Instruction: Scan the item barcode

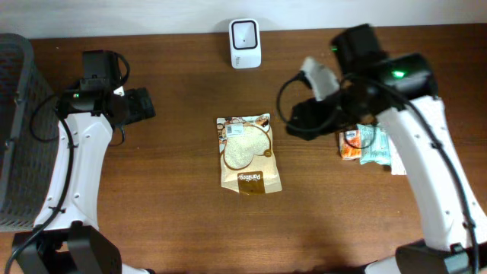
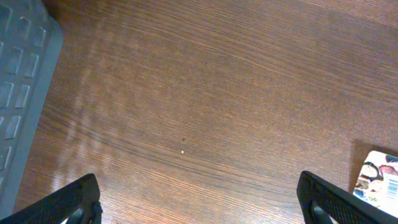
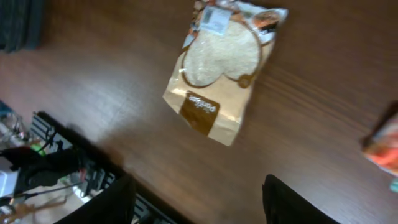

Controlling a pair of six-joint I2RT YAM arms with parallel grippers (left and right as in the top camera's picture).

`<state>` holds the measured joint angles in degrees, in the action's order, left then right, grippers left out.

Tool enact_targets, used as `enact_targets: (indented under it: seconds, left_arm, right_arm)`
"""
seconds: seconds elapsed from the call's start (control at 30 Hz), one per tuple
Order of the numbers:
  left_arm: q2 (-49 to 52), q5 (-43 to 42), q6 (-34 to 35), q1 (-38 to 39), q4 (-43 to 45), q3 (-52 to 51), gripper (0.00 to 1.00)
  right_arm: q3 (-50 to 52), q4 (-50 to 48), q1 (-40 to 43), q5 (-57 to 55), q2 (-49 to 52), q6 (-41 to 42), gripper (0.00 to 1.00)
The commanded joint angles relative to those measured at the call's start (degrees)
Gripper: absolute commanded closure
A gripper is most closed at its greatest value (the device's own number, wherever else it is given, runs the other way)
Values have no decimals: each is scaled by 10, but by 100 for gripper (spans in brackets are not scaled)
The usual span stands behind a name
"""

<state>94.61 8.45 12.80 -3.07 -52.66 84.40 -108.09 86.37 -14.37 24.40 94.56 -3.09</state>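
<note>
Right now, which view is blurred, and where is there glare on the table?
Right wrist view: blurred throughout, the pouch soft-edged, its print unreadable. Left wrist view: sharp wood grain, with pale streaks of reflected light on the table at the left. Overhead view: sharp and evenly lit, no strong glare.

A dark brown wood-grain table (image 1: 183,221) meets a pale wall (image 1: 152,15) along its far edge.

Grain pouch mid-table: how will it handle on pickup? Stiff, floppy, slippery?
Probably floppy: the pouch looks like soft film lying flat, so it should sag around a pinch. The loose white grains showing through it would likely shift toward the low end. The film may be slippery; being flat, it seems unlikely to roll.
</note>
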Motion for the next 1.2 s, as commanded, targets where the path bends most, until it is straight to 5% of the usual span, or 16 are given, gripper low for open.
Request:
enact_targets:
  seconds: [0.0,0.23,0.4,0.67,0.9,1.17]
  left_arm:
    - [-2,4,-11,-1,1,8,1]
    - [-2,4,-11,-1,1,8,1]
    - [-2,4,-11,-1,1,8,1]
    - [-2,4,-11,-1,1,8,1]
    - [-2,4,-11,-1,1,8,1]
    - [-2,4,-11,-1,1,8,1]
  right_arm:
    - [67,-28,33,25,14,-16,35]
    - [319,-261,87,179,42,-7,18]
    - [365,-338,91,212,139,6,17]
    - [365,-391,83,291,268,22,27]
    - [365,-480,20,229,277,182,28]
    - [365,-567,-48,113,277,354,55]
